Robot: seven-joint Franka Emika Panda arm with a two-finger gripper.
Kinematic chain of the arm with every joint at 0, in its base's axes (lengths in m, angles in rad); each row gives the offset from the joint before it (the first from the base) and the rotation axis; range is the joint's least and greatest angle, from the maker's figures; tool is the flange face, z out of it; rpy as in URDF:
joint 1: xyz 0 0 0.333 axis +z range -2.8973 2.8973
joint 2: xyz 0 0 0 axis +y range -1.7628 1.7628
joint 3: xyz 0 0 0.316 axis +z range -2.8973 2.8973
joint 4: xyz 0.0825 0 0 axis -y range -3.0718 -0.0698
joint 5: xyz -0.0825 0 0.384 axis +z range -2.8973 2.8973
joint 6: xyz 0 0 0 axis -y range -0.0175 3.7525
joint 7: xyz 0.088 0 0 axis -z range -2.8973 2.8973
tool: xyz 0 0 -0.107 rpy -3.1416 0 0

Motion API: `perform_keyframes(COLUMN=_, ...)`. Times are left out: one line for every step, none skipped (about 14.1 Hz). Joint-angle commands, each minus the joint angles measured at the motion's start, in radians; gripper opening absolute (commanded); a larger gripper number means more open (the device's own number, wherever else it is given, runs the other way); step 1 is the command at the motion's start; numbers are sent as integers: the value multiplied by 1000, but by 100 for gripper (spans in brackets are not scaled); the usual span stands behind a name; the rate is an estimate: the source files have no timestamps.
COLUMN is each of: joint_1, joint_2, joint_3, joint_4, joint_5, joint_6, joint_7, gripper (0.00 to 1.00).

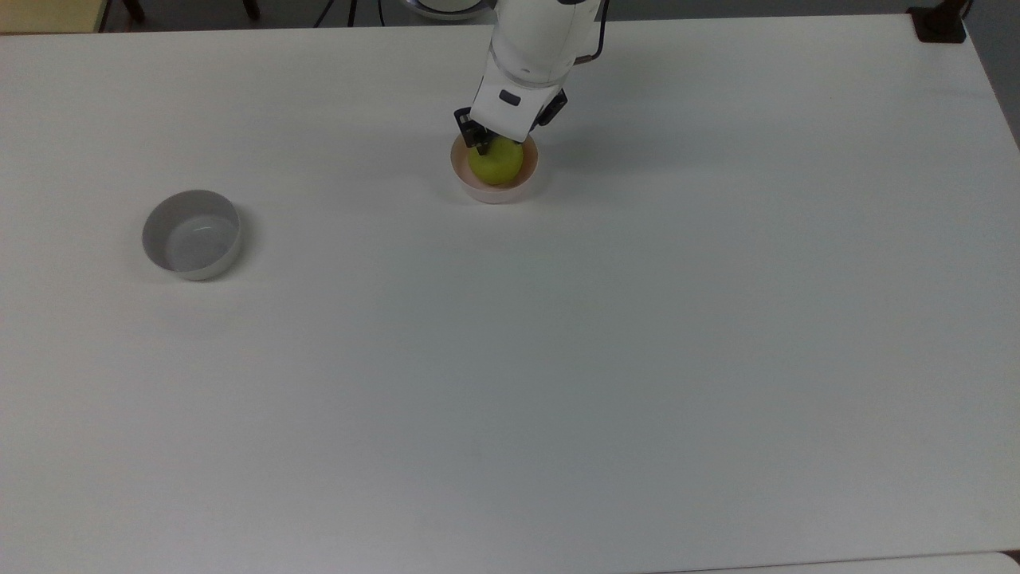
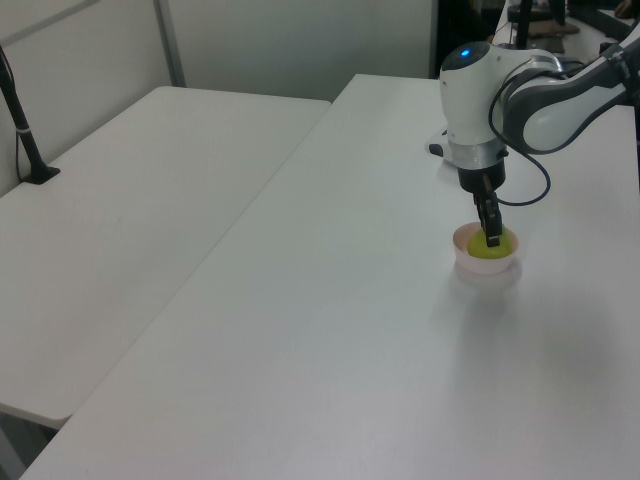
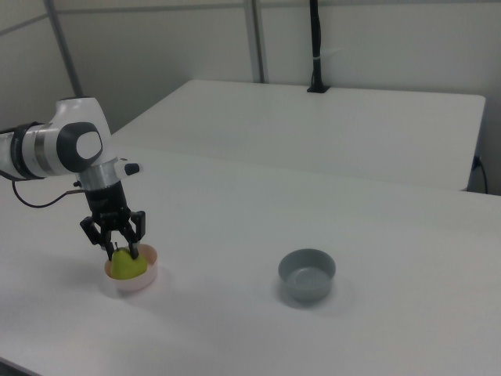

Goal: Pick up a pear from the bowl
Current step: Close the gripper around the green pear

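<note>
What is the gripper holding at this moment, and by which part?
It cannot be told for sure. The gripper is down over the top of the pear, which sits in the pink bowl, but no closed grip on it is visible.
</note>
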Motion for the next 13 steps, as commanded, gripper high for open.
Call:
perform_keyframes(joint_1=3, joint_2=-10, joint_3=-7, joint_4=-3, joint_5=-12, joint_6=6, joint_7=17, gripper=37)
perform_keyframes(joint_1=1, joint_2=-11, joint_3=-7, joint_4=16, joint_5=-12, joint_6=-8, joint_7=19, gripper=37)
perform_keyframes(joint_1=1, joint_2=-10, joint_3=-7, joint_4=39, joint_5=-11, joint_6=-43, joint_7=17, gripper=37)
perform_keyframes(joint_1=-2, joint_2=-11, joint_3=-8, joint_4=52, joint_5=-9, joint_6=-62, joint_7=17, gripper=37)
perform_keyframes(joint_1=0, joint_2=-15, joint_3=-8, joint_4=53, joint_5=-7, joint_6=-71, joint_7=17, gripper=37)
perform_keyframes(joint_1=0, joint_2=-16, joint_3=-8, joint_4=64, joint_5=-7, joint_6=-80, joint_7=19, gripper=37)
perform_keyframes(joint_1=-2, joint_2=-16, joint_3=-8, joint_4=81, joint_5=-6, joint_6=-100, joint_7=19, gripper=37)
perform_keyframes(joint_1=-2, joint_2=-16, joint_3=-8, joint_4=104, joint_5=-3, joint_6=-129, joint_7=17, gripper=37)
perform_keyframes(joint_1=-2, joint_2=-16, joint_3=-8, joint_4=124, joint_5=0, joint_6=-152, joint_7=17, gripper=37)
perform_keyframes(joint_1=-2, joint_2=-16, joint_3=-8, joint_4=148, joint_5=2, joint_6=-174, joint_7=17, gripper=37)
perform_keyframes(joint_1=-2, joint_2=-15, joint_3=-10, joint_4=171, joint_5=2, joint_6=-189, joint_7=19, gripper=37)
perform_keyframes(joint_1=-7, joint_2=-9, joint_3=-10, joint_4=206, joint_5=3, joint_6=-200, joint_7=20, gripper=37)
perform_keyframes(joint_1=-31, joint_2=5, joint_3=-10, joint_4=258, joint_5=6, joint_6=-201, joint_7=22, gripper=36)
